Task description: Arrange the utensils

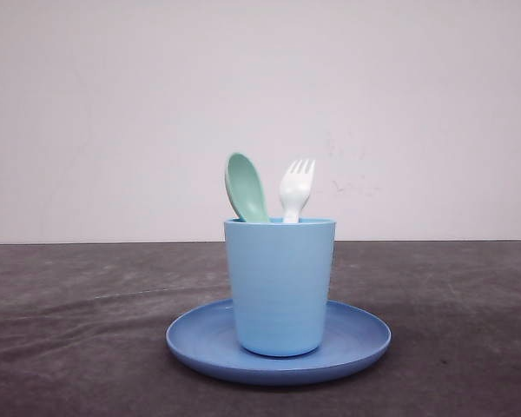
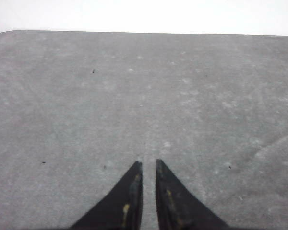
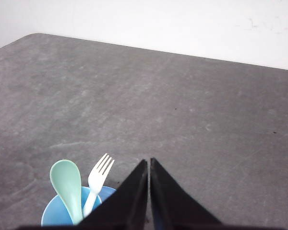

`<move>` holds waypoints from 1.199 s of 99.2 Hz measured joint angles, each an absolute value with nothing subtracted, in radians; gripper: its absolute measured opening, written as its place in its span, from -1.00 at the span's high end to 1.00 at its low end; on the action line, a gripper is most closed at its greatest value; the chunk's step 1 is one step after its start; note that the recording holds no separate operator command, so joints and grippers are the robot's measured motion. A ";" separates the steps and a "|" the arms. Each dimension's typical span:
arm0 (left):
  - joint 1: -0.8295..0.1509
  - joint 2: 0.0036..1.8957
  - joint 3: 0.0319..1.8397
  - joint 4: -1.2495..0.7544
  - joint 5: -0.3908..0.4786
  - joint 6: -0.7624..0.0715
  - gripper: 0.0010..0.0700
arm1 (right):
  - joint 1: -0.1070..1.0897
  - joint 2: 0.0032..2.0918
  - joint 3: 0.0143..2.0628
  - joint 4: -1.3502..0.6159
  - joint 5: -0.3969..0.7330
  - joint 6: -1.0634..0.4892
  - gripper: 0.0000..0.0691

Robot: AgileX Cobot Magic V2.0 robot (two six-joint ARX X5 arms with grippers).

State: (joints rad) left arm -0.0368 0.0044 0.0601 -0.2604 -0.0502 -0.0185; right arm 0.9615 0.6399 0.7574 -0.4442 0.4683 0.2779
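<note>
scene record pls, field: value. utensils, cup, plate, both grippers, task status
spoon: mint green spoon, bowl up, standing in cup, leaning to the left arm's side
fork: white fork, tines up, standing in cup beside spoon
cup: light blue cup, upright on plate
plate: blue plate, flat on table
table: dark grey table
left gripper: left gripper, fingers nearly together, holding nothing, over bare table
right gripper: right gripper, shut, holding nothing, above and near the cup
status: both utensils in cup

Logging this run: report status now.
Left gripper and right gripper: jaws shut, empty. Spoon and fork upright in cup, cup on plate. Nothing in the way.
</note>
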 joint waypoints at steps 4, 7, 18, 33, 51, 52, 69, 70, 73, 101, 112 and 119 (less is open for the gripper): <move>-0.037 0.004 0.060 -0.260 -0.050 -0.019 0.96 | 0.962 0.640 0.757 -0.444 0.468 0.278 0.98; -0.037 0.004 0.060 -0.260 -0.050 -0.019 0.96 | 0.962 0.640 0.757 -0.444 0.468 0.278 0.98; -0.037 0.004 0.060 -0.260 -0.050 -0.019 0.96 | 0.962 0.640 0.757 -0.445 0.468 0.277 0.98; -0.037 0.004 0.060 -0.260 -0.050 -0.019 0.96 | 0.953 0.637 0.757 -0.437 0.487 0.247 0.98; -0.037 0.004 0.060 -0.260 -0.050 -0.019 0.96 | 0.832 0.635 0.757 -0.301 0.487 0.153 0.98; -0.037 0.004 0.060 -0.260 -0.050 -0.019 0.96 | 0.821 0.635 0.757 -0.292 0.483 0.147 0.98; -0.037 0.004 0.060 -0.260 -0.050 -0.019 0.96 | 0.558 0.624 0.757 -0.245 0.332 0.070 0.98; -0.037 0.004 0.060 -0.260 -0.050 -0.019 0.96 | 0.540 0.623 0.757 -0.245 0.322 0.067 0.98; -0.037 0.004 0.060 -0.260 -0.050 -0.019 0.96 | 0.487 0.620 0.756 -0.245 0.283 0.060 0.98; -0.037 0.004 0.060 -0.260 -0.050 -0.019 0.96 | 0.091 0.493 0.572 -0.205 0.064 0.023 0.98; -0.037 0.004 0.060 -0.260 -0.050 -0.019 0.96 | 0.033 0.409 0.449 -0.187 0.023 0.022 0.98; -0.037 0.004 0.060 -0.260 -0.050 -0.019 0.96 | 0.016 0.350 0.367 -0.159 -0.009 0.022 0.98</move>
State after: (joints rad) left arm -0.0368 0.0044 0.0601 -0.2600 -0.0502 -0.0185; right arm 0.0158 0.3504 0.3668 -0.1589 -0.0090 0.0216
